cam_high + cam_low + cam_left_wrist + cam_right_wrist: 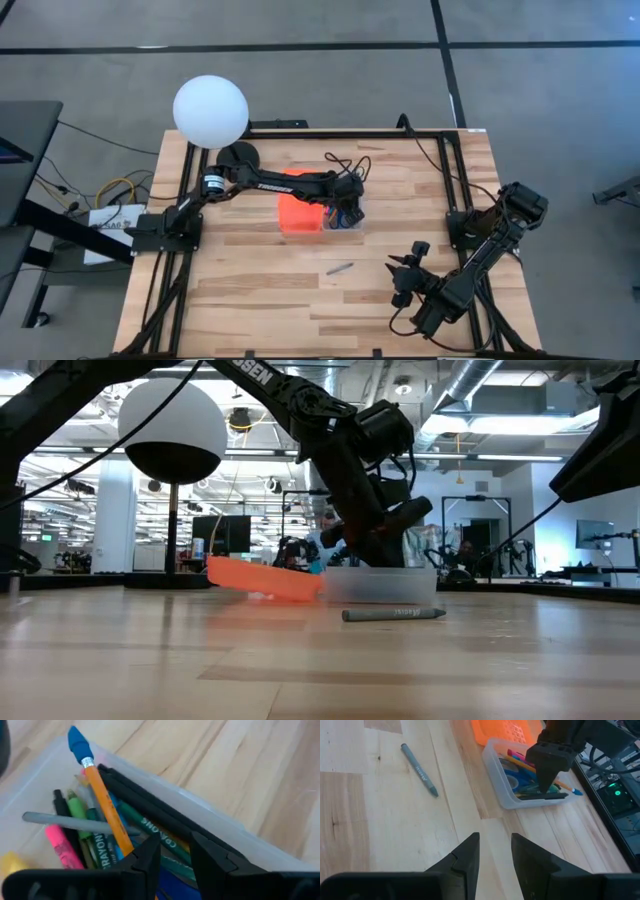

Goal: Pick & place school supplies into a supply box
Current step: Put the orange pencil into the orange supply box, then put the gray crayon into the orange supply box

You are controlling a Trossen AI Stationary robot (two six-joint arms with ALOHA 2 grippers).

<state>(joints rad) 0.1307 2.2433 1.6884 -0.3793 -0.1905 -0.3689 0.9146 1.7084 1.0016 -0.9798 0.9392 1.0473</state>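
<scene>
The box (520, 800) sits mid-table, orange lid (300, 214) open beside it, mostly filled: I count about 12 supplies (95, 835) inside. 1 grey crayon (419, 769) lies loose nearby. Left gripper (547, 780) hangs in the box, jaws apart, empty; right gripper (495, 852) waits, apart

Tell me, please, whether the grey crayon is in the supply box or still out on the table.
Out. The grey crayon lies flat on the bare wooden table, apart from the supply box, which already holds other supplies.
</scene>
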